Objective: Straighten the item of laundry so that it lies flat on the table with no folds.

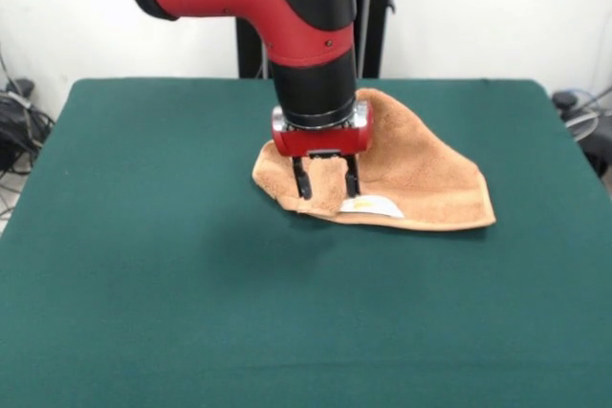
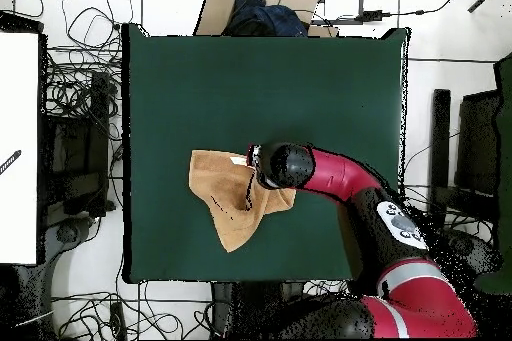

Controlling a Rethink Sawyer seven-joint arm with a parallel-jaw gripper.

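The orange-tan towel (image 1: 421, 174) lies crumpled near the middle of the green table (image 1: 143, 255), folded over into a rough triangle. Its white label (image 1: 378, 205) shows at the front edge. My gripper (image 1: 326, 182) points straight down onto the towel's left part. Its fingers (image 1: 301, 179) stand apart with a raised fold of towel between them. In the overhead view the towel (image 2: 222, 202) lies left of centre on the table (image 2: 300, 77), and the arm's wrist (image 2: 283, 165) covers its right edge and hides the gripper.
The robot's black pedestal (image 1: 373, 16) stands behind the table's far edge. Cables (image 2: 75, 107) and a cardboard box (image 2: 260, 2) lie on the floor around the table. A white board (image 2: 20, 147) stands at the left.
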